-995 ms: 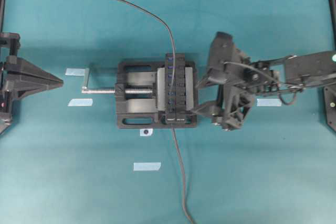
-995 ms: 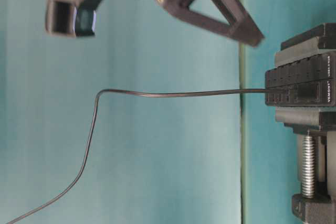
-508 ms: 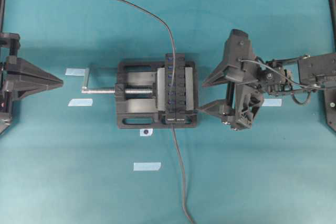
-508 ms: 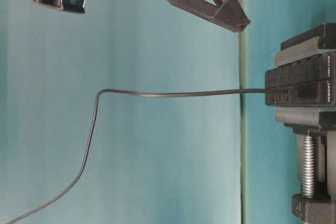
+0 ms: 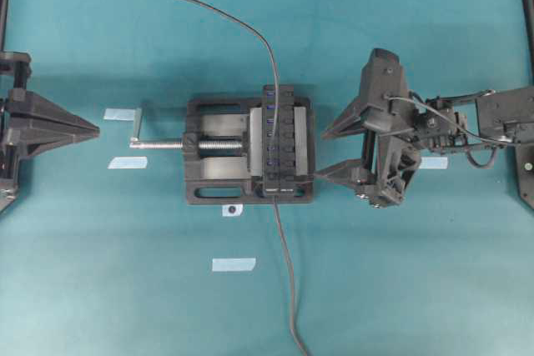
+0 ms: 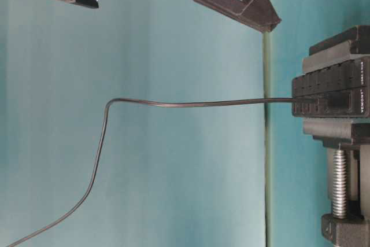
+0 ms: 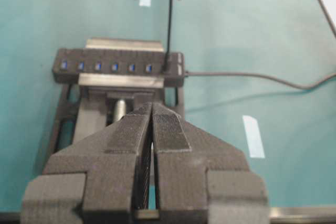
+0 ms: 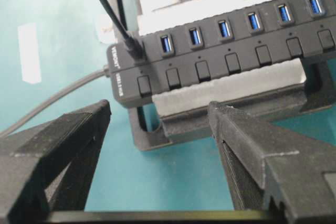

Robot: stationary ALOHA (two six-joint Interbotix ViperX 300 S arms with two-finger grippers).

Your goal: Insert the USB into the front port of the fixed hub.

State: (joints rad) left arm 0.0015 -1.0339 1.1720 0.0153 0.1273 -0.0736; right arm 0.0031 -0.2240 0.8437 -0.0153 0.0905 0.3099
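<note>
One USB (image 8: 131,48) sits plugged, port hidden; right end effector (image 8: 160,114) wide open, empty.

A teal table (image 5: 400,289) carries a black vise (image 5: 209,193) at its middle, just ahead of the right gripper (image 5: 321,156). 4 pale tape strips lie on it, 1 (image 5: 428,162) under that arm, with 2 thin black cables (image 5: 288,289).

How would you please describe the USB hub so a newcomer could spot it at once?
Find the black vise mid-table. Clamped in its jaws is the hub, a long narrow black bar. Unlike the vise, it carries a row of small blue ports and has thin black cables plugged in.
</note>
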